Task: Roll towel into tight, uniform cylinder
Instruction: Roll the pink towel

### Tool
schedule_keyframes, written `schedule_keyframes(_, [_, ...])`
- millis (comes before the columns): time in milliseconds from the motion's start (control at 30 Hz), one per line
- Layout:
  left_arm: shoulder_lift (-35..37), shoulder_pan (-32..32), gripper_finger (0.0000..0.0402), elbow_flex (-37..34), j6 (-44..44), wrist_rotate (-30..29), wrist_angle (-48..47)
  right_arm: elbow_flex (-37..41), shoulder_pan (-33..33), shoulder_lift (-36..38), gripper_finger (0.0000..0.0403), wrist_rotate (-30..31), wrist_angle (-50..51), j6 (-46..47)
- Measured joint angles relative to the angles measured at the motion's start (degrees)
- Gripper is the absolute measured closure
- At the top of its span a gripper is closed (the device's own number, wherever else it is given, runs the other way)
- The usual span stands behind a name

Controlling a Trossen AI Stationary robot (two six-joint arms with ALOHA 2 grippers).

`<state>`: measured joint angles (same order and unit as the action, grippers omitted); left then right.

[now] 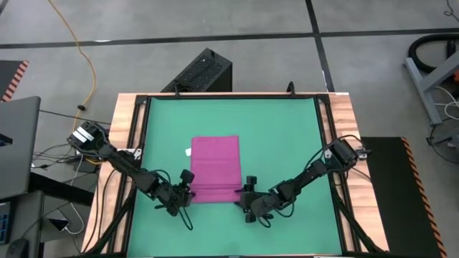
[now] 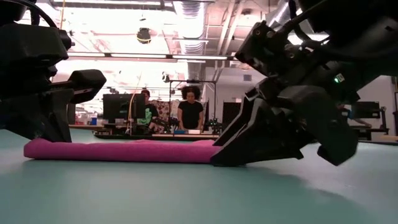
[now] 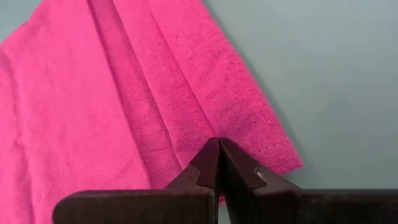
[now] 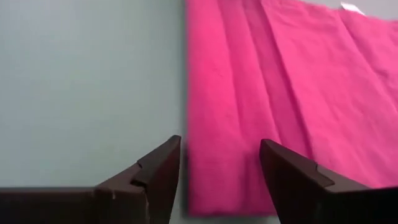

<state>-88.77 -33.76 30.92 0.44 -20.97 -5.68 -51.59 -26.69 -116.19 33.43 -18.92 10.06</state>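
The towel (image 1: pixel 215 168) lies flat mid-mat (image 1: pixel 287 129), its near edge barely turned. The left gripper (image 3: pixel 219 163), fingers pressed together, sits on one near corner; the right gripper (image 4: pixel 219 171), spread wide, straddles the other. Uneven corner pickup would likely skew the roll.

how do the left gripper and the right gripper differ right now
The left gripper is shut, its tips pressed together at the towel near corner, though a pinch on the cloth cannot be confirmed; the right gripper is open, straddling the opposite near corner's edge without closing on it. In the high view the left gripper sits at the towel's left side, the right gripper at its right. Both are low on the green mat at the same end of the towel.
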Motion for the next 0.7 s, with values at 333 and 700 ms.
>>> schedule_keyframes(333, [0.00,0.00,0.0401,-0.02,1.06,0.19,-0.17,0.09,1.07,-5.12,0.0247,-0.35,-5.06,5.91])
schedule_keyframes(700, [0.44,0.02,0.0401,0.27,0.61,1.19,-0.54,0.35,-0.69,-0.46,0.0387,-2.73,-0.60,12.35])
